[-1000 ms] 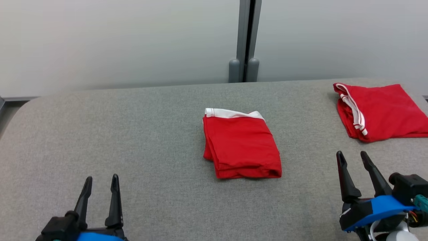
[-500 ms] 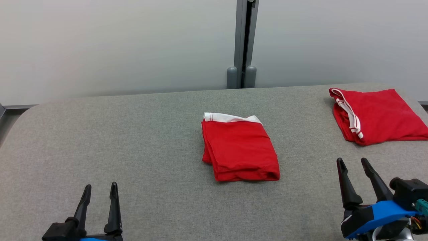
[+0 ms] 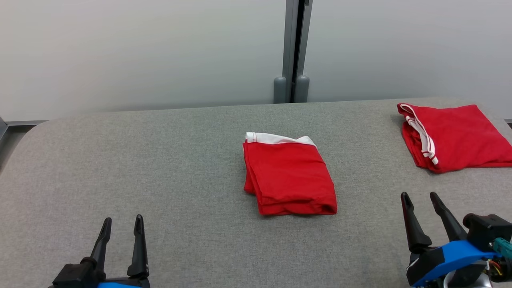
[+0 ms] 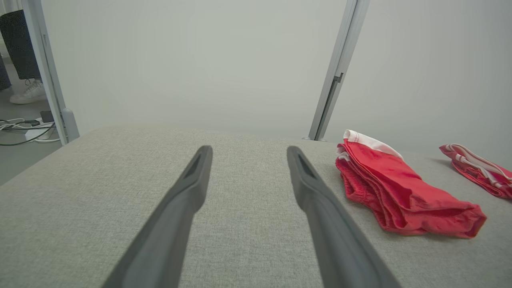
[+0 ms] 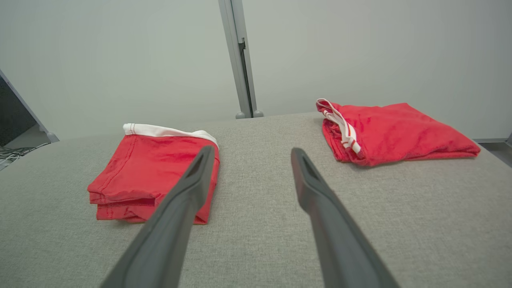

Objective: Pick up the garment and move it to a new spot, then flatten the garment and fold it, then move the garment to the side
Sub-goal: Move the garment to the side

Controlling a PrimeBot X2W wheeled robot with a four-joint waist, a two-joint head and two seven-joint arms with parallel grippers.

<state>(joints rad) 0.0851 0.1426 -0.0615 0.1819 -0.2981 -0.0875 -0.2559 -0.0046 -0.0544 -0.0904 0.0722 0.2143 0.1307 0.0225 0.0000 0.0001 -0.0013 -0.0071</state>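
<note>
A folded red garment [image 3: 289,176] with a white waistband lies in the middle of the grey padded table [image 3: 160,160]; it also appears in the left wrist view [image 4: 400,192] and the right wrist view [image 5: 156,176]. My left gripper [image 3: 123,221] stands open at the lower left, well short of the garment, its fingers [image 4: 192,180] apart over bare table. My right gripper [image 3: 420,197] stands open at the lower right, with nothing between its fingers [image 5: 310,176].
A second folded red garment [image 3: 452,136] with white striped trim lies at the table's far right corner, also in the right wrist view [image 5: 396,132]. A grey post [image 3: 294,48] rises behind the table against a pale wall. Cables and a person's shoe [image 4: 28,94] show on the floor at the left.
The head camera has shifted slightly, so the whole scene sits a little differently. The garments have not moved and both grippers stay open in the same places.
</note>
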